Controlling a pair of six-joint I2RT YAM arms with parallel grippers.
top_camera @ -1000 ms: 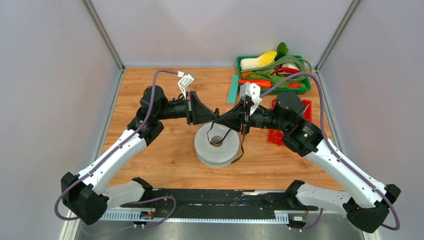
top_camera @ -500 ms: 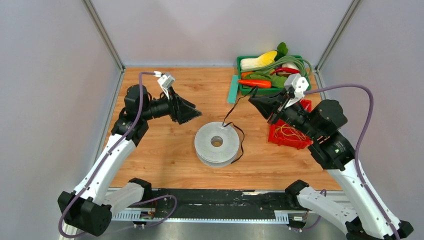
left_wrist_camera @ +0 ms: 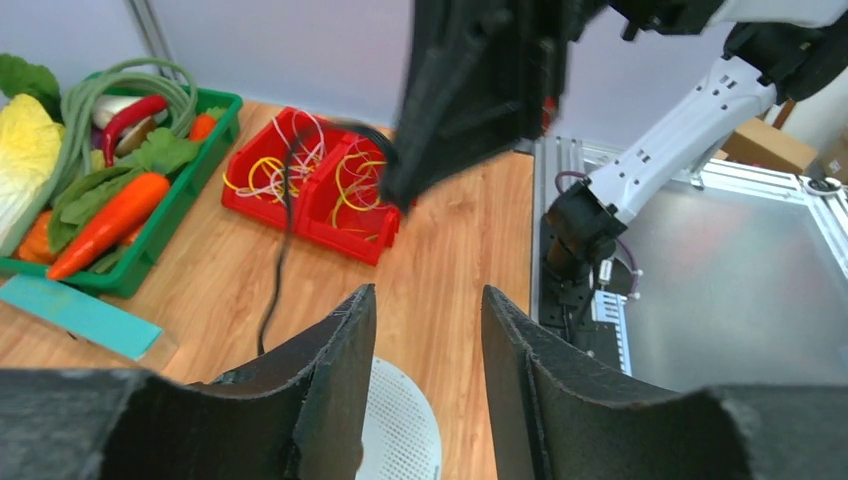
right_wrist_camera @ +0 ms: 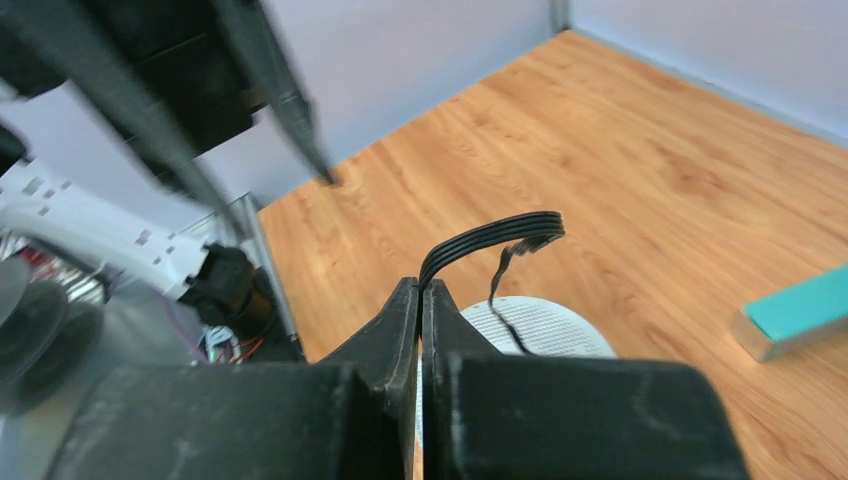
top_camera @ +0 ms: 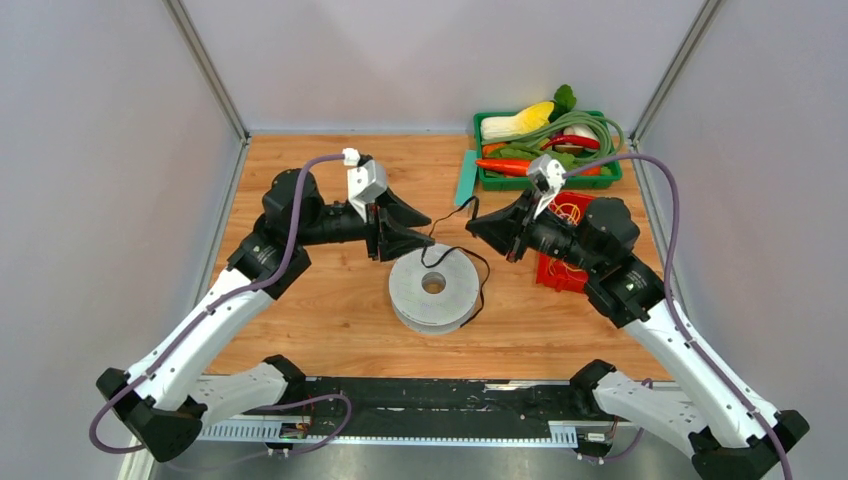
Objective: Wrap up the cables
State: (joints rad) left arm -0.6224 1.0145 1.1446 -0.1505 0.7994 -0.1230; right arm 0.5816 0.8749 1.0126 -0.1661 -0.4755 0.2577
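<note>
cable (top_camera: 484,285): centre of frame, draped over spool (top_camera: 432,305) on table, one part held up | right tool (top_camera: 472,226): closed, pinching cable | left tool (top_camera: 428,229): open, empty, just beside | risk: the thin pinch may slip under pull; a pull may drag cable off spool; tool tips may collide

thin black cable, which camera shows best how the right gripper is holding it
Right wrist: the thin black cable sticks out, folded, from the shut right gripper. Top external shows it trailing from that gripper down to the round grey spool. Left wrist shows only a hanging stretch, partly blurred.
</note>
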